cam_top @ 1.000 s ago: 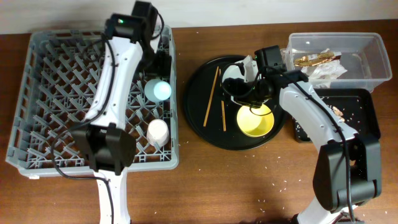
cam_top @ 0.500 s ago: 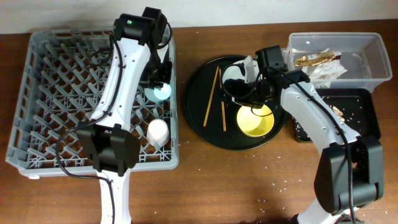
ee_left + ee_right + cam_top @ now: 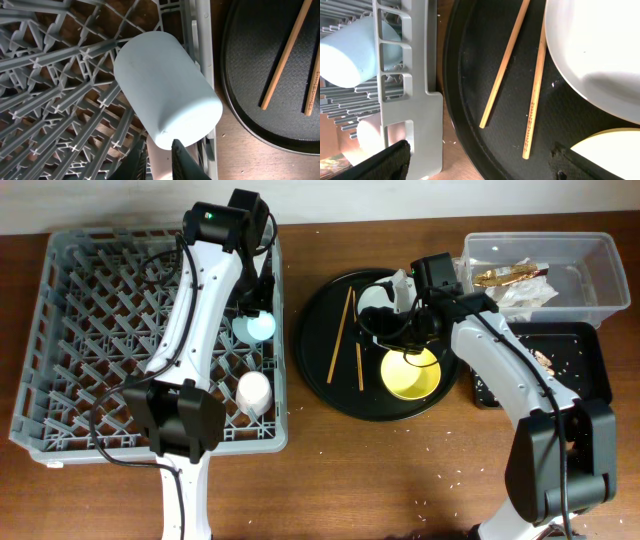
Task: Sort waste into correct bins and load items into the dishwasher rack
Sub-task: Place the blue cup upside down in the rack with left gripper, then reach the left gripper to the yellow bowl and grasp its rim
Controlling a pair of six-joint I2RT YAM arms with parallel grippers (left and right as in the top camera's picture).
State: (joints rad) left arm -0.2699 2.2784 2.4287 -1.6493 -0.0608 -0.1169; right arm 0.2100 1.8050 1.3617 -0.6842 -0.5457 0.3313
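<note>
The light-blue cup (image 3: 165, 95) was seen lying in the dishwasher rack (image 3: 90, 330); right fingers (image 3: 390, 160) were spread open, left fingers (image 3: 181, 161) could not be judged

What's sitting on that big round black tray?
Two wooden chopsticks, a yellow bowl and a white plate. From above, the right arm hangs over the plate, hiding most of it, so anything lying there cannot be seen.
</note>
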